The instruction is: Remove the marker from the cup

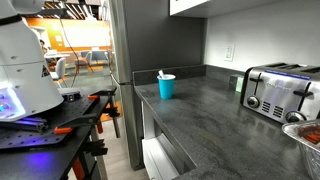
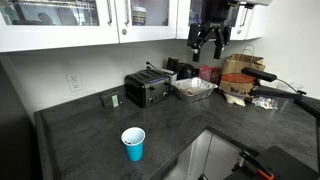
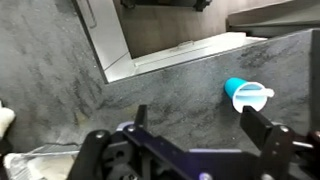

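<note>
The cyan-blue cup (image 1: 166, 88) stands upright on the dark stone counter, also seen in an exterior view (image 2: 133, 144) and the wrist view (image 3: 243, 96). The marker (image 1: 161, 75) stands in the cup with its white end poking above the rim. In the wrist view it (image 3: 258, 93) lies across the cup's mouth. My gripper (image 2: 210, 45) hangs high above the counter near the cabinets, far from the cup. In the wrist view the gripper (image 3: 203, 125) is open and empty, with the cup just beyond its right finger.
A chrome toaster (image 1: 280, 92) (image 2: 147, 90) stands at the wall. A foil tray (image 2: 193, 88) and cardboard boxes (image 2: 240, 75) sit beside it. The L-shaped counter (image 3: 60, 90) has an inner edge with a drop to the floor.
</note>
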`<move>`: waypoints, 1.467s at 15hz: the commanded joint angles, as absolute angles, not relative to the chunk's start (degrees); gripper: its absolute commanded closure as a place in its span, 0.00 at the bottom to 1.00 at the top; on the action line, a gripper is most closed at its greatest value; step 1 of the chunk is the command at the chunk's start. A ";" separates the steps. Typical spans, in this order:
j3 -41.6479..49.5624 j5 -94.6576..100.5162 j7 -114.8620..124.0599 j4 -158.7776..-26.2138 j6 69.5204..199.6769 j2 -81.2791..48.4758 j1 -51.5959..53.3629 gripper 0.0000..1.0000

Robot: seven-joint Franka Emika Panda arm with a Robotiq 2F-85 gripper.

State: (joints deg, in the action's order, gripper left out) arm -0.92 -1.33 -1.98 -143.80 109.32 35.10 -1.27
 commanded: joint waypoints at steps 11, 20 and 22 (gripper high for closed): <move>-14.33 -2.69 30.43 -138.23 120.65 15.88 1.60 0.00; -12.55 -13.92 41.63 -128.83 131.31 -9.43 6.68 0.00; -11.67 -15.44 41.38 -126.90 132.40 -13.55 8.09 0.05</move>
